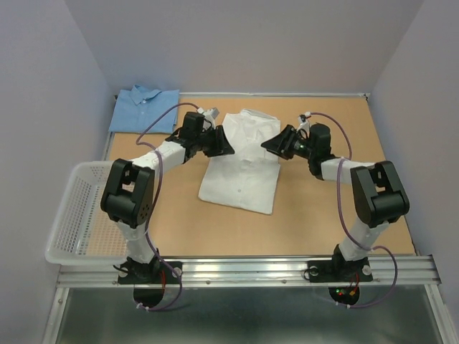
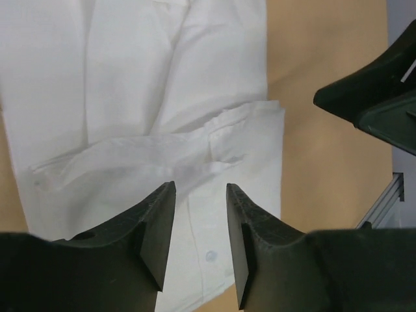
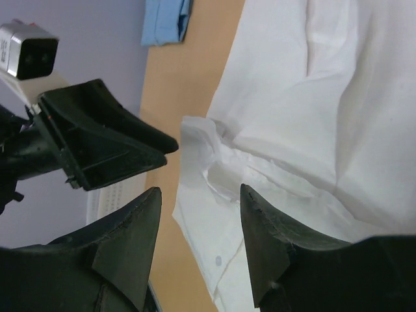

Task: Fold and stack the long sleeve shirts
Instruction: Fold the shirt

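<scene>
Left tool [image 1: 225, 145] and right tool [image 1: 268, 146] hang open, empty above the white shirt [image 1: 239, 175].

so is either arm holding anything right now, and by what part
Nothing is held: the left gripper and right gripper are both open above the white shirt.

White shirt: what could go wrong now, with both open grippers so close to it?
The left gripper and right gripper face each other closely over the white shirt; moving inward together, they might collide.
The folded sleeve lies loose and wrinkled; a pinch there could drag it and undo the fold.
</scene>
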{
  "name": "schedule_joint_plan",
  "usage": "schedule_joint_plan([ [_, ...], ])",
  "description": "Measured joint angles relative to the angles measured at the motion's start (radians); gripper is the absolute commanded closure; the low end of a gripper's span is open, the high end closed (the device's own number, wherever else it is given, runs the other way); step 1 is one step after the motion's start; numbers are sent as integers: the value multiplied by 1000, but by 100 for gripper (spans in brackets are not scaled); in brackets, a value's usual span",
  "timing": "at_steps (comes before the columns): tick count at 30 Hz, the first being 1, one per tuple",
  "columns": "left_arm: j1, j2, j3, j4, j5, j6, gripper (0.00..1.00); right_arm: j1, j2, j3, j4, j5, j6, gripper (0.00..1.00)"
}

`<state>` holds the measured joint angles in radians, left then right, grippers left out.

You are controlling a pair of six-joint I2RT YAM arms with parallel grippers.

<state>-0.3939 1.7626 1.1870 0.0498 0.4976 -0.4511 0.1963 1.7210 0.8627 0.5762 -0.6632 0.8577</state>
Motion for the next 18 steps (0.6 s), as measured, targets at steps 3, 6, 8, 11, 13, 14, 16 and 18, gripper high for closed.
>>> schedule_joint_plan([
  [3, 17, 96, 1, 8, 2, -5, 54, 39, 67, 2, 23, -12, 19, 43],
  [6, 31, 179, 5, 7, 2, -6, 54, 50, 136, 2, 38, -16, 34, 43],
  [8, 46, 221, 15, 21, 27, -19, 54, 47, 160, 2, 38, -13, 35, 43],
  [11, 71, 224, 36, 38, 8, -18, 53, 46, 171, 2, 38, -5, 32, 43],
  [13, 86, 223, 40, 43, -5, -18, 53, 46, 171, 2, 42, -2, 29, 43],
  [14, 98, 221, 40, 44, -13, -18, 52, 46, 171, 2, 42, 0, 27, 43],
  [16, 107, 214, 40, 43, -23, -18, 51, 46, 171, 2, 32, 8, 7, 43],
  [18, 117, 186, 34, 44, -39, -17, 51, 46, 166, 3, 9, 13, -9, 43],
])
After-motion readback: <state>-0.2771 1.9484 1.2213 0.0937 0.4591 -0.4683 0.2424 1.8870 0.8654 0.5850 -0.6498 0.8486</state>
